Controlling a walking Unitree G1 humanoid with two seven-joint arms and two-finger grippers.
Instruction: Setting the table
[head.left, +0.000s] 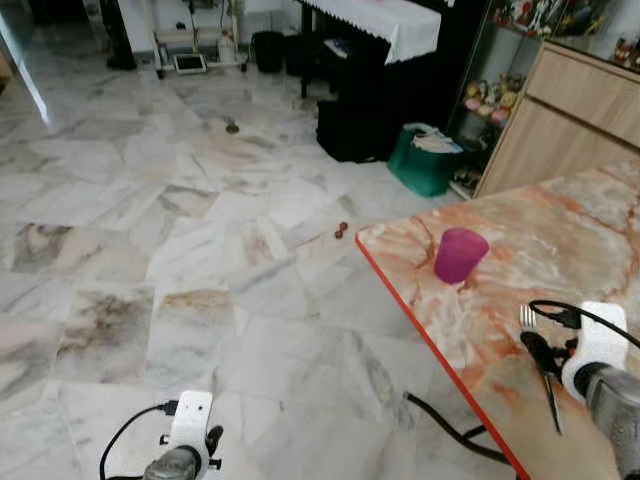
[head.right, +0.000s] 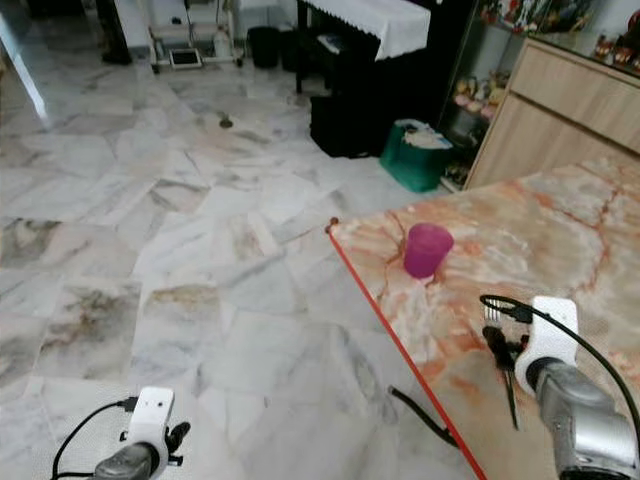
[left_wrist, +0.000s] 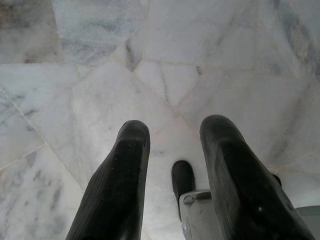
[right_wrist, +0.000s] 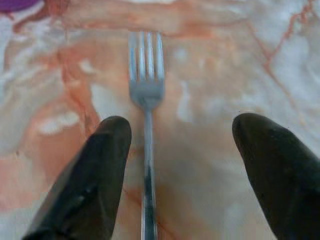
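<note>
From the head, the right gripper (head.left: 548, 372) hangs over the marble table (head.left: 520, 250) near its red edge, a fork (head.left: 528, 318) at its tips and a purple cup (head.left: 459, 254) beyond. The left gripper (left_wrist: 175, 165) hangs idle over open floor (head.left: 150, 250), fingers apart. At the right wrist, the fork lies between spread fingers (right_wrist: 85, 185), beside one. No writing is readable.

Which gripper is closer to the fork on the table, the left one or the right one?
Right. The right gripper is directly over the fork, open, its fingers on either side of the handle. The left gripper hangs over the floor, away from the table.
</note>
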